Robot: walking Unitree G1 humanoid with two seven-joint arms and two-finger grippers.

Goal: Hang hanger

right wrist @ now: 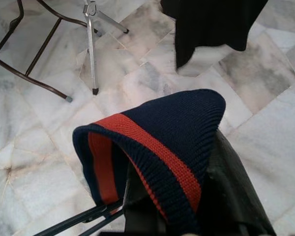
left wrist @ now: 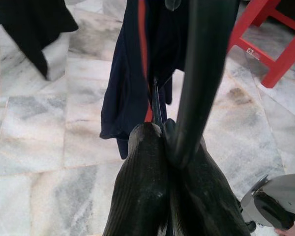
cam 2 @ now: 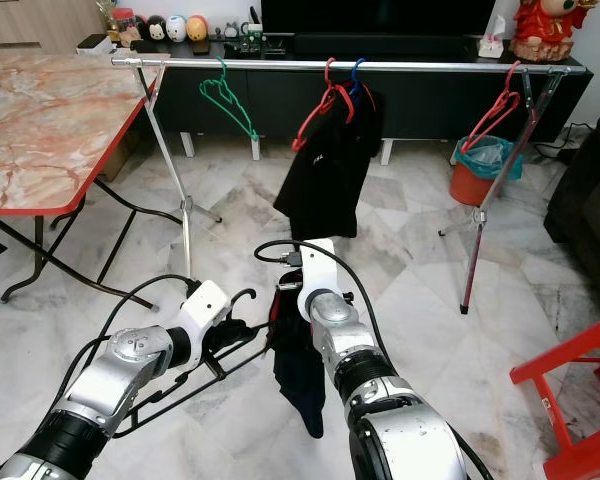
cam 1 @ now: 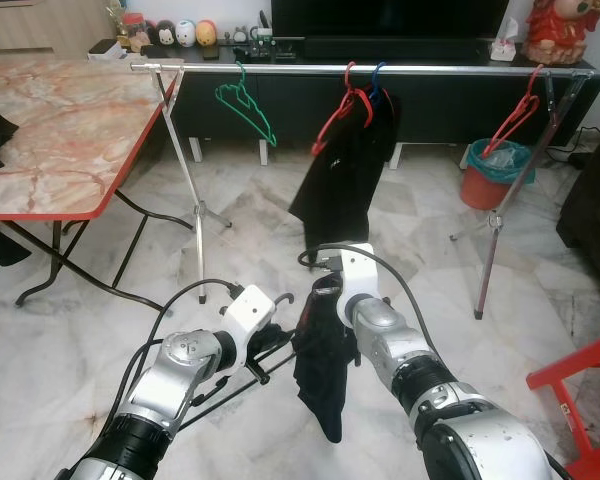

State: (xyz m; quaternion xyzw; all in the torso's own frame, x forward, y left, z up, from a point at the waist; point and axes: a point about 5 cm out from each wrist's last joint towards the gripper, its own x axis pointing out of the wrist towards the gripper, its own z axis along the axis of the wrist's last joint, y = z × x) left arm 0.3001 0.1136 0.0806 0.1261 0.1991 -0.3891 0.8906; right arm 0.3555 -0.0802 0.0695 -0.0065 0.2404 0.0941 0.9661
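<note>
Black hanger (cam 1: 242,366) between both grippers

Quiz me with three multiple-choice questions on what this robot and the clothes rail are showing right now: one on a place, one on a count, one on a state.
1. Where is the green hanger?
A. On the rail's left part
B. On the marble table
C. On the floor

2. How many hangers hang on the rail?
A. Two
B. Four
C. Six

3. What is the left gripper doing?
A. Hanging open
B. Shut on the black hanger
C. Resting on the table

Answers: 1 A, it hooks over the rail near the left stand. 2 B, one green, two red, one blue. 3 B, the left wrist view shows the fingers pinched on the hanger wire, with the navy garment beyond.
</note>
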